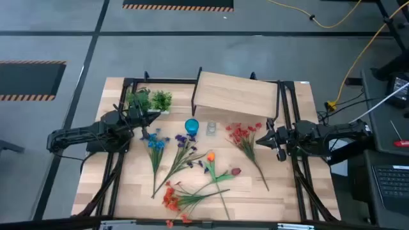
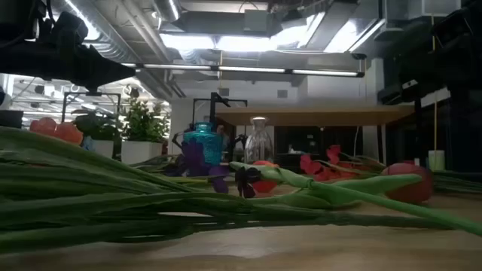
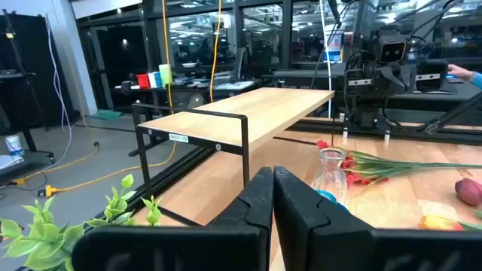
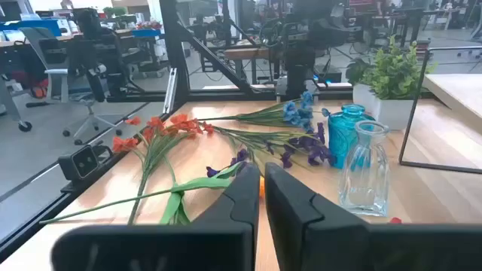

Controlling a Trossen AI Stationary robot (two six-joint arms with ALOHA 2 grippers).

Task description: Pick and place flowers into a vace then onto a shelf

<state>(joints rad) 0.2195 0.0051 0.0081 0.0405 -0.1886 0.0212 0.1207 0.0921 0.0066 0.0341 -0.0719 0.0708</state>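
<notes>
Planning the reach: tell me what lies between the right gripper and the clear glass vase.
In the high view, red-bloomed flower spray lies between right gripper and clear glass vase.

Grey floor (image 1: 64,45) all round table (image 1: 137,191), dark seams running across it. Black-and-orange hazard strips (image 1: 177,6) taped at far edge and off to one side. Yellow cable (image 1: 358,48) snaking over floor. Laptop (image 1: 391,182) on side desk. Low view: long ceiling lights (image 2: 248,70), exposed ducts (image 2: 113,38) overhead. Office chair (image 4: 71,83) and cluttered desks further back, glass partitions (image 3: 196,41) with dark frames.
</notes>
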